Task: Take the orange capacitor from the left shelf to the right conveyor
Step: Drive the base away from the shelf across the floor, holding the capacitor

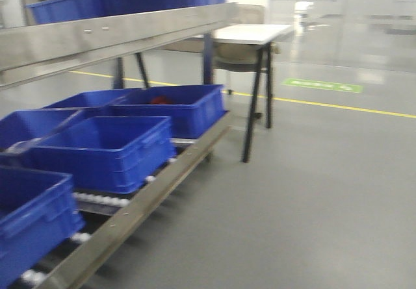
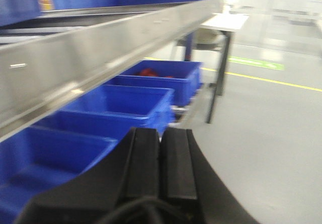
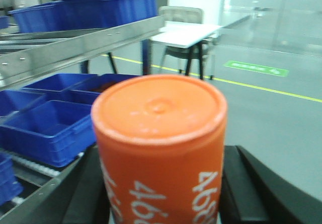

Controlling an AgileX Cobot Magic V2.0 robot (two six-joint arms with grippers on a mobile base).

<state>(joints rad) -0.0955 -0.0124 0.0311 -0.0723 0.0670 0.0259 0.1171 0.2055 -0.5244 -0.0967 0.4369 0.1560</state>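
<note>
The left gripper [image 2: 161, 153] has its two black fingers [image 2: 143, 163] pressed flat against each other, with only a thin line between them and nothing held. The fingers reach straight away from the wrist camera. The right gripper [image 3: 163, 183] is closed around the orange capacitor [image 3: 160, 133], which stands upright between the jaws. One black finger [image 3: 241, 183] touches its right side, the other its left side.

Printed in white down the side of the orange capacitor [image 3: 161, 153]: "468", cut off by the lower edge of the right wrist view. Repeated further left as "46", likewise cut off. Lettered in white on the green floor marking [image 3: 256, 68], but too blurred to read in any view.
</note>
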